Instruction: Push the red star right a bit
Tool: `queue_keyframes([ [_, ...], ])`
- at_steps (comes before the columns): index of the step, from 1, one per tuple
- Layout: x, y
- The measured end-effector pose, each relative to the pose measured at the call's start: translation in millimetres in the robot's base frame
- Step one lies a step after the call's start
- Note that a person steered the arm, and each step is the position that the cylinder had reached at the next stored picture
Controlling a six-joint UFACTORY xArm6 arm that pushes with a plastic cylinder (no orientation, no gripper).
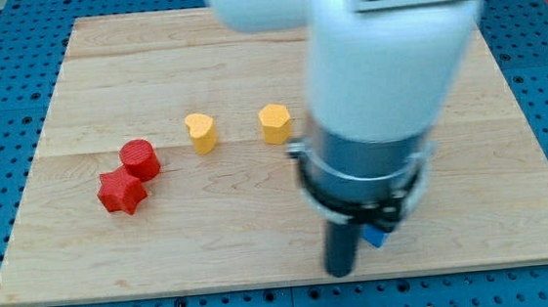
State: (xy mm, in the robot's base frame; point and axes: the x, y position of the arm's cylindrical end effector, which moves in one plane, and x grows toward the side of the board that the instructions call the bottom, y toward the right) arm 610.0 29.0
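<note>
The red star [121, 192] lies on the wooden board [261, 233] at the view's left. A red cylinder [140, 159] touches its upper right side. My tip [341, 269] is at the end of the dark rod, near the board's bottom edge, far to the right of the red star. A blue block [374, 235] shows just right of the rod, mostly hidden behind the arm; its shape cannot be made out.
A yellow heart-shaped block [201, 132] and a yellow hexagon-like block [275, 123] sit at the board's middle. The large white and grey arm body [386, 86] covers the board's right centre. Blue pegboard surrounds the board.
</note>
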Motion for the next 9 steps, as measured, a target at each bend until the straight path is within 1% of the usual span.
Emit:
queue_keyframes([
  [1,0.0,-19.5],
  [2,-0.1,-56.9],
  [3,-5.9,-136.1],
  [4,-38.6,-180.2],
  [5,-75.5,-209.2],
  [6,-83.7,-224.7],
  [7,-89.5,-275.3],
  [8,-112.1,-262.4],
  [9,-87.6,-182.2],
])
